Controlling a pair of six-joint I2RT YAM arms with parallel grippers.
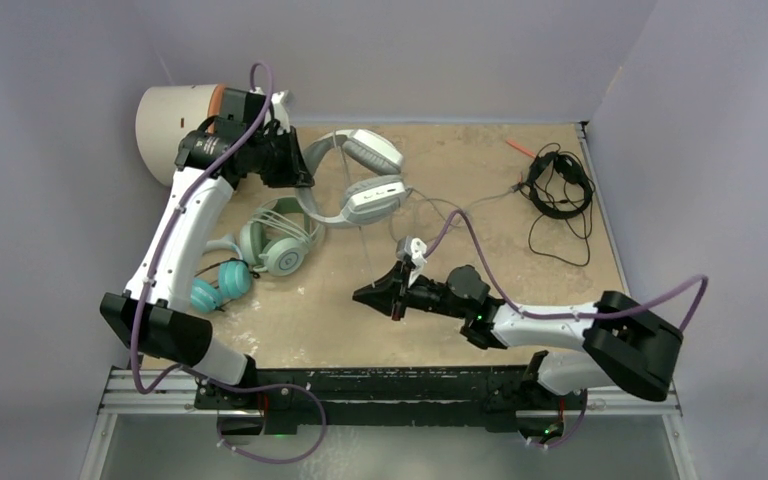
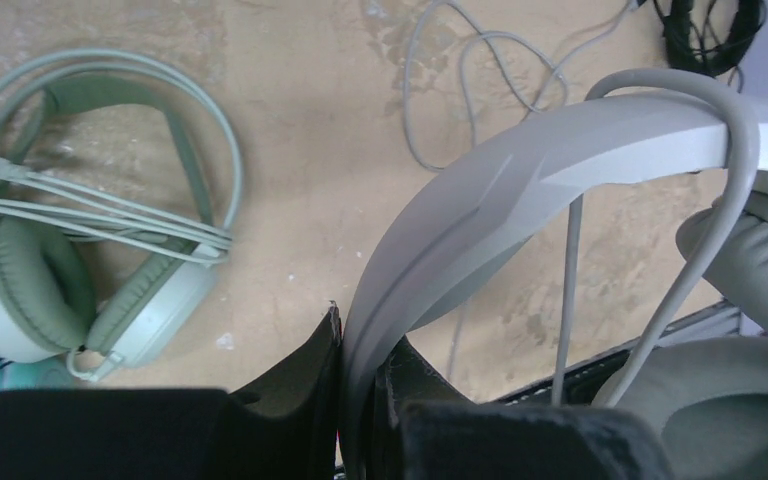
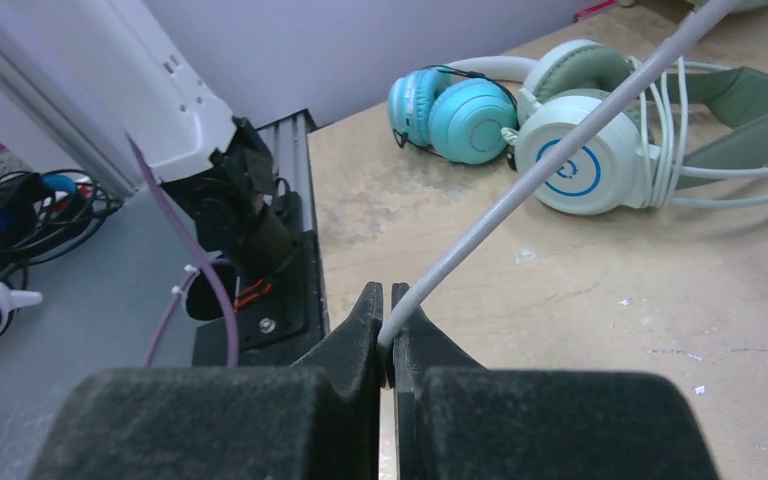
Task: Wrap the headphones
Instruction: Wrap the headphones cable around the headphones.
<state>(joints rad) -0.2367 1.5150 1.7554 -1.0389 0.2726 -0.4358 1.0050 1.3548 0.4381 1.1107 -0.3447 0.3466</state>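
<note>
We clamp left gripper (image 2: 360,345) shut on grey band (image 2: 520,190) of white-and-grey headset (image 1: 370,175), over back of table, left of centre. Our right gripper (image 3: 384,305) pinches its grey cable (image 3: 550,150) near table middle; cable runs straight up from jaws. Mint-green headset (image 1: 282,240) lies beside left arm, cord wound round band. Teal headset (image 1: 222,285) just beside it. Black headset (image 1: 560,185) far right, its cable loose.

Lilac walls (image 1: 410,50) — worn tan tabletop (image 1: 290,312), perhaps cork.
</note>
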